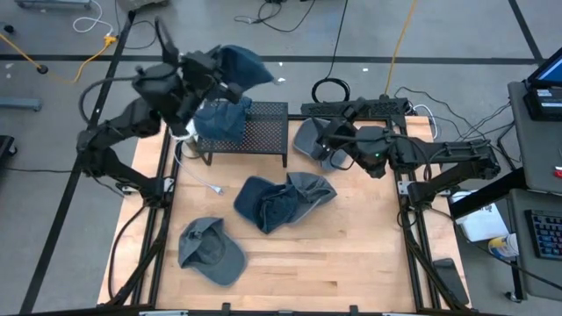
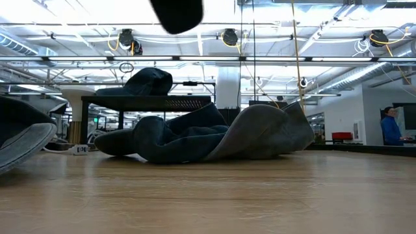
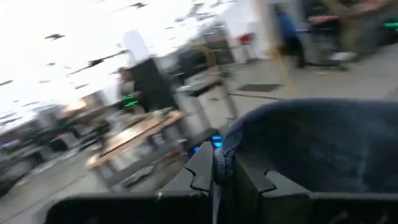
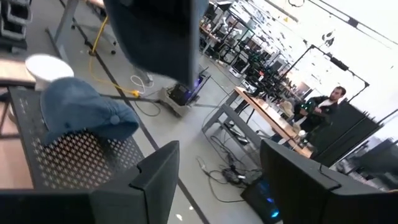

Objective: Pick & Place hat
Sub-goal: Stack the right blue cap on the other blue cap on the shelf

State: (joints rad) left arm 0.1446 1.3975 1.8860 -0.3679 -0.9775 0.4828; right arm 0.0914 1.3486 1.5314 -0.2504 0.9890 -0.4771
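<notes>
My left gripper (image 1: 226, 81) is raised above the black mesh rack (image 1: 263, 132) and is shut on a dark blue hat (image 1: 244, 63). The low view shows that hat (image 2: 177, 13) at the top edge. A lighter blue hat (image 1: 218, 118) sits crown-up on the rack (image 4: 74, 149), also seen as the same blue hat (image 4: 81, 112) in the right wrist view. My right gripper (image 4: 217, 180) is open, level, near the rack's right end, above a grey hat (image 1: 307, 136) lying on the table. My left gripper pinches the dark blue hat by its rim (image 3: 219, 158) between its two fingers. The hat is lifted clear of the rack and the table, and its crown (image 3: 311, 149) swells out beyond the fingers.
A heap of blue and grey hats (image 1: 281, 202) lies in the middle of the table. A single grey hat (image 1: 209, 250) lies near the near left corner. Cables and a power strip (image 1: 356, 107) run behind the far edge. Bare wood (image 1: 351, 254) shows at the near right.
</notes>
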